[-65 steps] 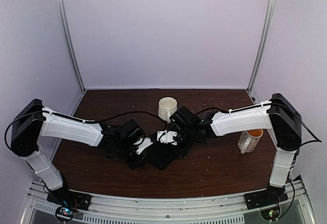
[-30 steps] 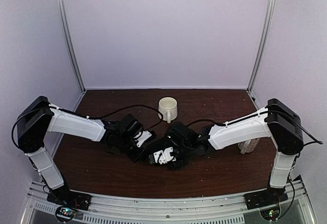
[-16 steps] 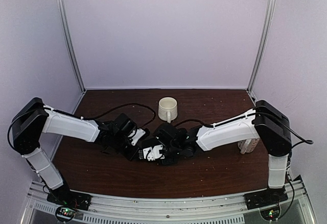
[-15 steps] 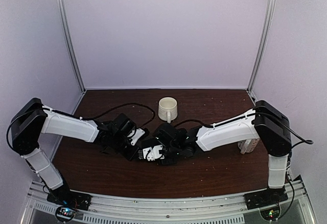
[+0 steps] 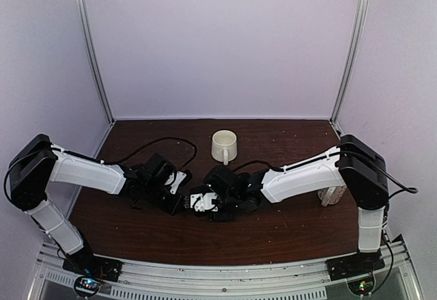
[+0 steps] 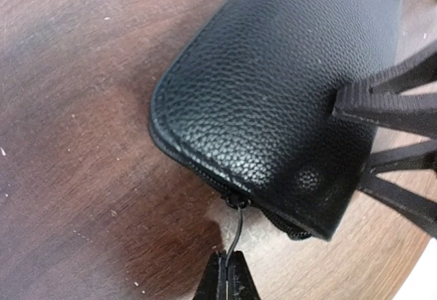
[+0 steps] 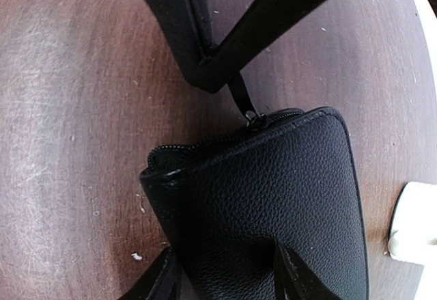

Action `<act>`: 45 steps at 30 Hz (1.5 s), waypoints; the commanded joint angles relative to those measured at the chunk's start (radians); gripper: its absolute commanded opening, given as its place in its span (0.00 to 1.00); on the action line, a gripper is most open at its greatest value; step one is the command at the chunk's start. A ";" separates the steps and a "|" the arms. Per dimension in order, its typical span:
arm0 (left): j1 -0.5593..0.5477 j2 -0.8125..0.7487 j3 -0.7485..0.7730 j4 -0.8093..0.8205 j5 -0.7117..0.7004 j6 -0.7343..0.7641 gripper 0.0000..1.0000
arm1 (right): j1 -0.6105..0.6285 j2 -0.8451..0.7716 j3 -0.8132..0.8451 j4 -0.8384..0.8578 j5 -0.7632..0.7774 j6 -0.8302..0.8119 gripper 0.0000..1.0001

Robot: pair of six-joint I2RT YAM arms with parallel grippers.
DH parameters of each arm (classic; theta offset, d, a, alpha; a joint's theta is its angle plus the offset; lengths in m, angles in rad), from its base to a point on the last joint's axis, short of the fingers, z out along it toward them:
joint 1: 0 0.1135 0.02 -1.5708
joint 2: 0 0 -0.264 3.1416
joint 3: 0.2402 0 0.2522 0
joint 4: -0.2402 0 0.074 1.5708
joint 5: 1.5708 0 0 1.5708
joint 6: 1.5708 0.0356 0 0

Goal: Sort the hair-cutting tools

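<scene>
A flat black case [image 6: 287,88] lies on the brown table, its zipper partly undone along one edge [image 7: 205,146]. My left gripper [image 6: 229,273] is shut on the thin zipper pull [image 6: 237,225] at the case's corner. My right gripper [image 7: 225,262] is shut on the long side of the case [image 7: 273,197], one finger on top and one by the edge. In the top view the two grippers, left [image 5: 179,194] and right [image 5: 205,201], meet at the table's middle and hide most of the case. The hair-cutting tools are out of view.
A white mug [image 5: 224,146] stands behind the grippers at the table's centre back. A second mug [image 5: 333,195] sits at the right, partly behind the right arm. The brown tabletop [image 5: 287,232] runs to walls on three sides.
The right arm swung left onto the case and its jaws narrowed around the case's long side. The left gripper, still on the zipper pull, shifted slightly left.
</scene>
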 commanded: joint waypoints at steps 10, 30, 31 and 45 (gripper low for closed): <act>-0.057 -0.127 -0.057 0.038 0.189 0.030 0.00 | -0.078 0.060 0.002 0.079 0.112 0.244 0.47; -0.038 -0.062 0.044 -0.062 -0.029 0.065 0.33 | -0.084 -0.114 -0.034 -0.116 -0.157 0.161 0.61; -0.034 -0.069 0.044 -0.062 -0.036 0.066 0.34 | -0.086 -0.123 -0.047 -0.111 -0.172 0.158 0.61; 0.047 -0.163 0.072 -0.095 -0.202 0.076 0.45 | -0.242 -0.311 -0.123 -0.181 -0.207 0.165 0.64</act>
